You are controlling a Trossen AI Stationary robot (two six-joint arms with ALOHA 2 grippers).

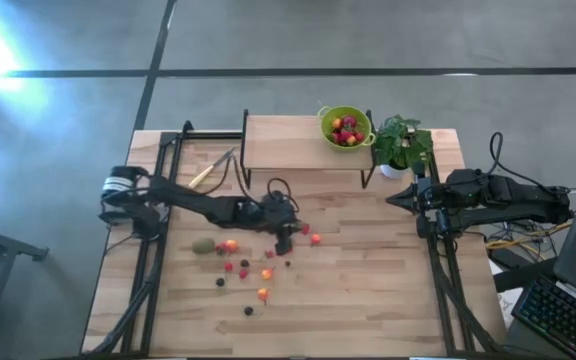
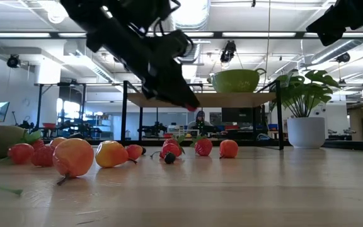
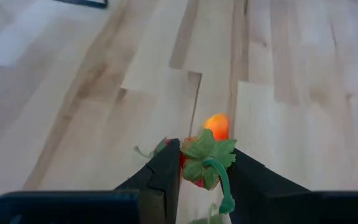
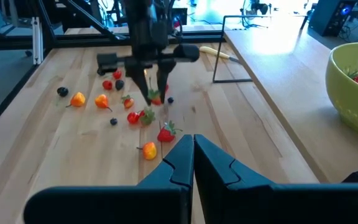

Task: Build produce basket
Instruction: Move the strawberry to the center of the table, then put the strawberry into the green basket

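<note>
I see the produce basket (image 1: 346, 127), a lime-green colander, sitting on the raised wooden shelf (image 1: 278, 142) at the far side of the table (image 1: 368, 290), just beside the potted plant (image 1: 402, 146). It already holds several red fruits. From the low view the basket (image 2: 236, 80) shows up on the shelf with the plant in its white pot (image 2: 305, 132) to one side.

The rest of the produce lies loose on the tabletop in front of the shelf: small red, orange and dark berries (image 1: 243, 270) scattered near the middle, and a brownish-green oval fruit (image 1: 203, 245) at the left end of the scatter, touching or just beside an orange one. In the low view I count a row of red and orange pieces (image 2: 111, 153) along the table edge nearest the camera.

My left gripper (image 1: 285, 238) reaches out over the scatter, and its fingers are pinching a small red strawberry (image 3: 194, 168) with a green leafy cap; the wrist view shows the fruit clamped between the two dark fingers (image 3: 166, 171), held above the boards, with an orange berry (image 3: 217, 126) on the wood beyond it. The right wrist view shows the same grip from across the table (image 4: 154, 94).

My right gripper (image 1: 396, 198) waits at the right side of the table, near the plant, its fingers (image 4: 173, 163) pressed together on nothing.

A yellow-handled knife (image 1: 208, 172) lies by the shelf's left end.
</note>
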